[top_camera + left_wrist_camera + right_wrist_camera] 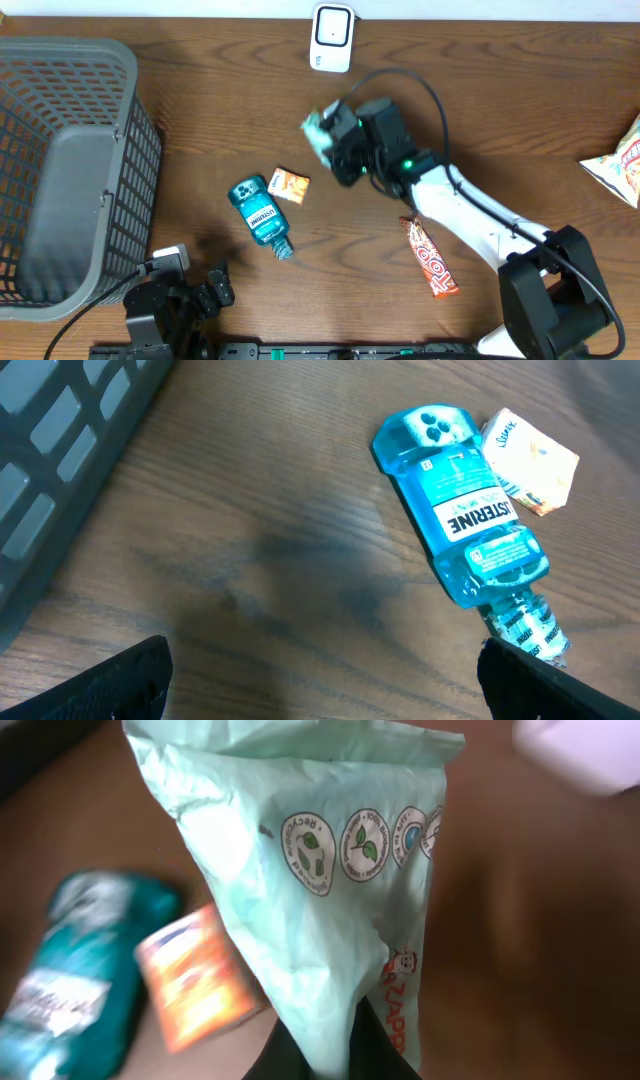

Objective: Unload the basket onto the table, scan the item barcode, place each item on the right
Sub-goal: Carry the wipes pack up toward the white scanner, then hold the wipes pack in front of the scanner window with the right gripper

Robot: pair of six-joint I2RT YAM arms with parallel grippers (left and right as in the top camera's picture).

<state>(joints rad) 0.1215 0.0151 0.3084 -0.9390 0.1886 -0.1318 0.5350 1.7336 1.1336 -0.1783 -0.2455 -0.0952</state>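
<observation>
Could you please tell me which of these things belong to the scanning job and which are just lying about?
In the job: mint-green pouch, held in the right gripper; white scanner.

Lying about: Listerine mouthwash bottle; small orange packet; candy bar; snack bag; grey basket.

Soft, even light on the table [200,130]; faint shadow by the basket [140,130]. Left wrist view sharp, dim smudge on the wood. Right wrist: green bag [300,870] crisp, bottle [70,970] and packet [195,980] blurred.
</observation>
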